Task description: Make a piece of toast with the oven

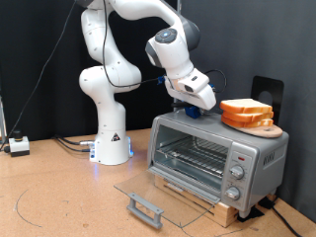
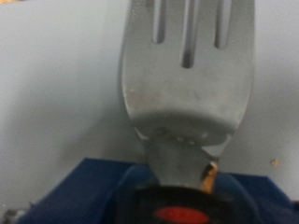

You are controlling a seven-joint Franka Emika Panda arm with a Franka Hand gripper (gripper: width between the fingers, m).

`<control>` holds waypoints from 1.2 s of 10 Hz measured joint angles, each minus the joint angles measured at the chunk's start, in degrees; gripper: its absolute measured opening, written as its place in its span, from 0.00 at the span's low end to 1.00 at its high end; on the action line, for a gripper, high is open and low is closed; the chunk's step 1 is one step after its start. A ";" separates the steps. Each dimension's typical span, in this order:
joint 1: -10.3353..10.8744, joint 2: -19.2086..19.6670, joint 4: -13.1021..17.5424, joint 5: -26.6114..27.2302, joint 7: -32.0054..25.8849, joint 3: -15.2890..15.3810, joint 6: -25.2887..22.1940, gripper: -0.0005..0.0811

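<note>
Above the oven (image 1: 212, 156), the gripper (image 1: 191, 111) is being held just over its silver top; a slotted metal spatula (image 2: 187, 75) is being gripped between closed fingers. Bread slices (image 1: 247, 114) are being kept stacked on a board at the exterior view's right. The glass door (image 1: 158, 196) is lying open.

The exterior camera is standing off the arm at about table height, taking in most of the robot at upper left of the frame and the oven (image 1: 215, 158) at lower right with its glass door lying open. The wrist camera is looking from very close along a metal fork-like tool (image 2: 187, 79) filling its frame, over a plain pale surface. What the two views share is the gripper's blue fingers over the oven's top.
</note>
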 joint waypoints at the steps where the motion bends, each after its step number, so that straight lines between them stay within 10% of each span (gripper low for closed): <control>1: -0.08 0.00 0.00 -0.02 0.00 -0.20 -0.01 0.55; 12: -2.65 -7.54 0.85 -4.31 -3.45 -8.77 -7.97 0.57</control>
